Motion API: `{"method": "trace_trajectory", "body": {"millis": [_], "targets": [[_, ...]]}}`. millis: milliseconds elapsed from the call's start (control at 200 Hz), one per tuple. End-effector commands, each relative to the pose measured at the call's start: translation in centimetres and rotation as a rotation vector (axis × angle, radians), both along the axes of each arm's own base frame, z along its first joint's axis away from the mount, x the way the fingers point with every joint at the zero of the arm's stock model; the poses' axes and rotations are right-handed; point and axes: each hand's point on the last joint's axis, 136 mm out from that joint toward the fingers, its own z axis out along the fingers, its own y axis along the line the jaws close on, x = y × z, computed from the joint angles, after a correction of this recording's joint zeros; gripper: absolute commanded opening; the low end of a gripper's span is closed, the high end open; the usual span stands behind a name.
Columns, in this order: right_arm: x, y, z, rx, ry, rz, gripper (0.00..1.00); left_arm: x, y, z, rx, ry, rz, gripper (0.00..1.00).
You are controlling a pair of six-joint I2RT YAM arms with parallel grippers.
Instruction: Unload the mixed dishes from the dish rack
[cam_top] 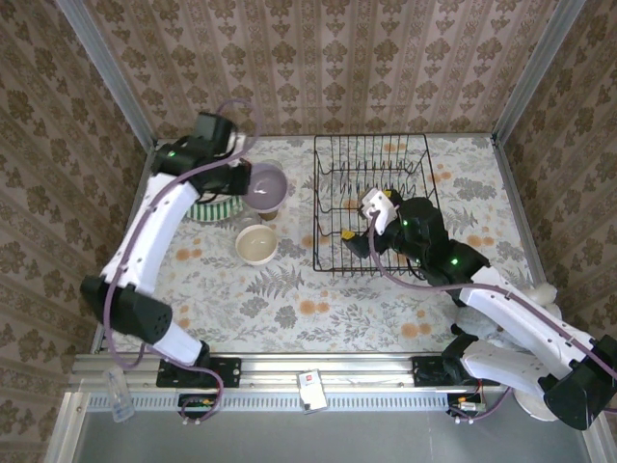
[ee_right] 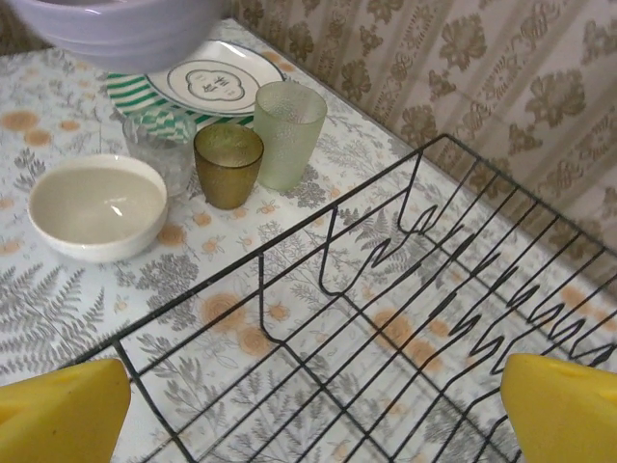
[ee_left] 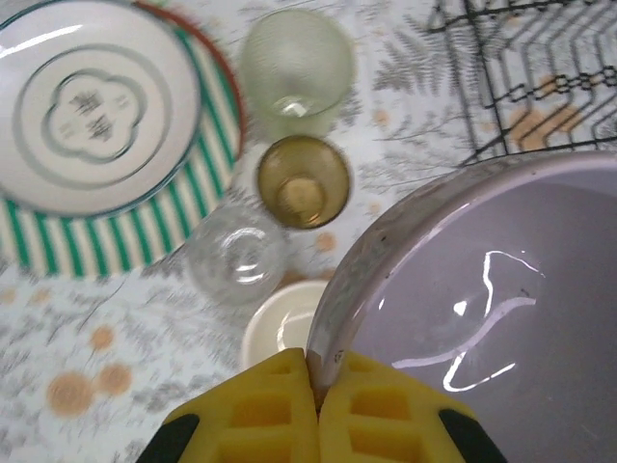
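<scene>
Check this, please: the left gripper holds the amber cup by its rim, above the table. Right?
No. The left gripper holds the lavender bowl by its rim, above the table; the left wrist view shows it. The amber cup stands free.

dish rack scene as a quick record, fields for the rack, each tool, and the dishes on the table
rack: black wire dish rack, no dishes in the slots that show
left tool: left tool shut on the rim of the lavender bowl, bowl raised above the table
right tool: right tool open over the rack, holding nothing
plates: cream ringed plate stacked on green-striped plate
cups: pale-green cup, amber cup, clear glass, all upright, close together
bowl on table: cream bowl by the glass
</scene>
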Motion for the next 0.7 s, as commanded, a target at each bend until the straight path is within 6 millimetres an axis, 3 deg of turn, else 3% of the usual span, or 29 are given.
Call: {"method": "trace_trajectory", "body": {"millis": [0, 165, 370, 695], "targets": [[0.9, -0.1, 1.5, 0.163, 0.049, -0.096, 1.0, -1.0, 1.6, -0.5, -0.112, 0.012, 0.088, 0.0], [0.2, 0.5, 2.4, 0.312, 0.12, -0.08, 1.0, -2.7, 3.9, -4.3, -0.137, 0.088, 0.18, 0.0], [-1.7, 3.4, 2.8, 0.483, 0.306, 0.053, 1.0, -3.0, 4.0, -8.3, -0.135, 0.157, 0.226, 0.0], [-3.8, 4.1, 1.3, 0.551, 0.415, 0.12, 1.0, -2.0, 3.8, -11.4, -0.108, 0.181, 0.249, 0.0]]}}
